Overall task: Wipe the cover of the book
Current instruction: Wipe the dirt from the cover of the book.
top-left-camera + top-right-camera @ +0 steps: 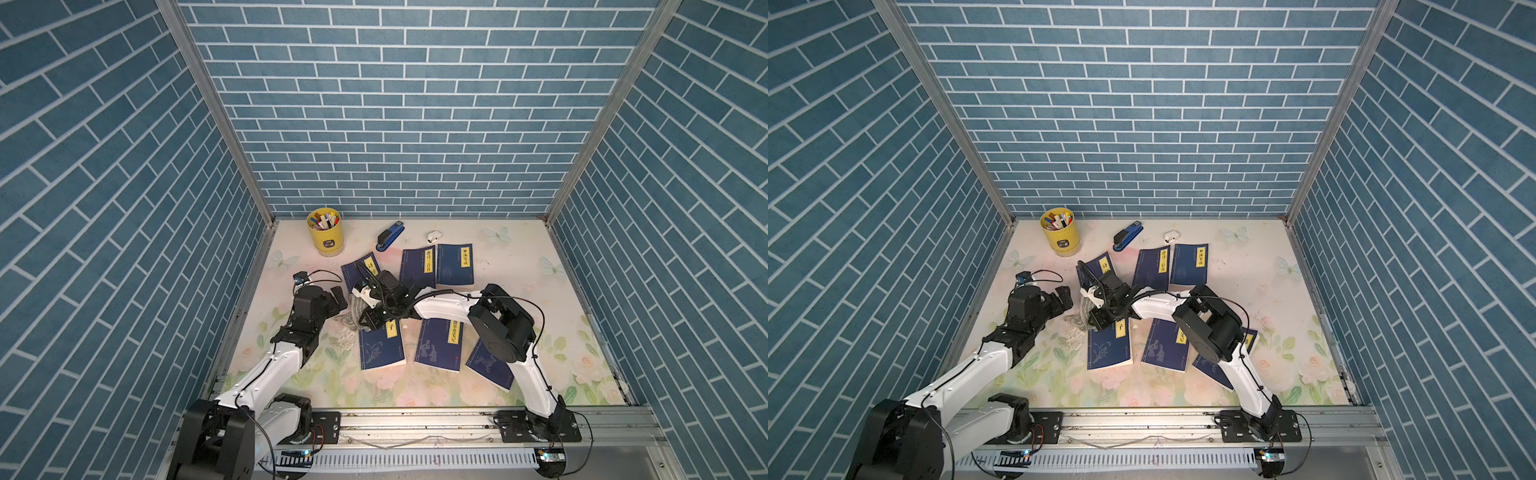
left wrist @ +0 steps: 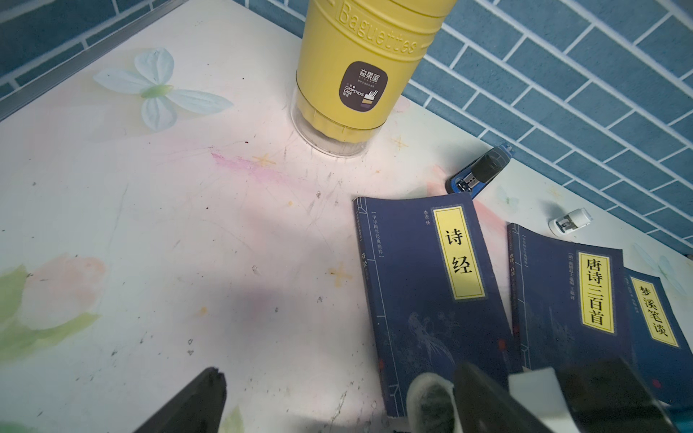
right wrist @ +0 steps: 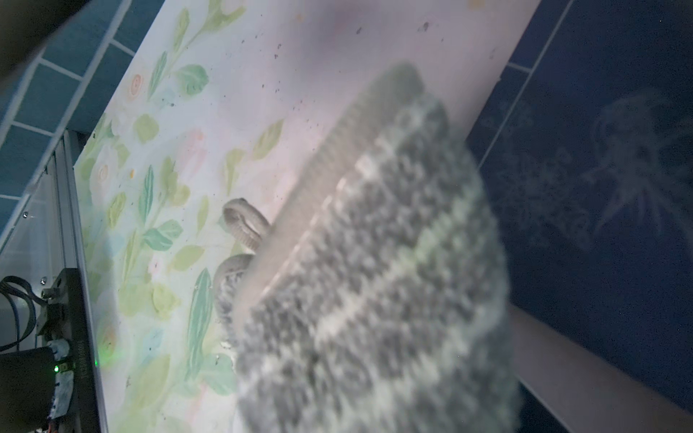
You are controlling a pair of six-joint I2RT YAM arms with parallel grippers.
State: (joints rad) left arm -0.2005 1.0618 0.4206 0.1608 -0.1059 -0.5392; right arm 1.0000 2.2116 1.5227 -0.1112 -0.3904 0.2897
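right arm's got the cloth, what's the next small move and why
Probably slide the right gripper sideways onto the near-left book. It is shut on the cloth, which hangs mostly over the table beside that book's far corner, not on its cover.

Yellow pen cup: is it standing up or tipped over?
Standing up. The yellow pen cup rests on its base, pens poking out the open top.
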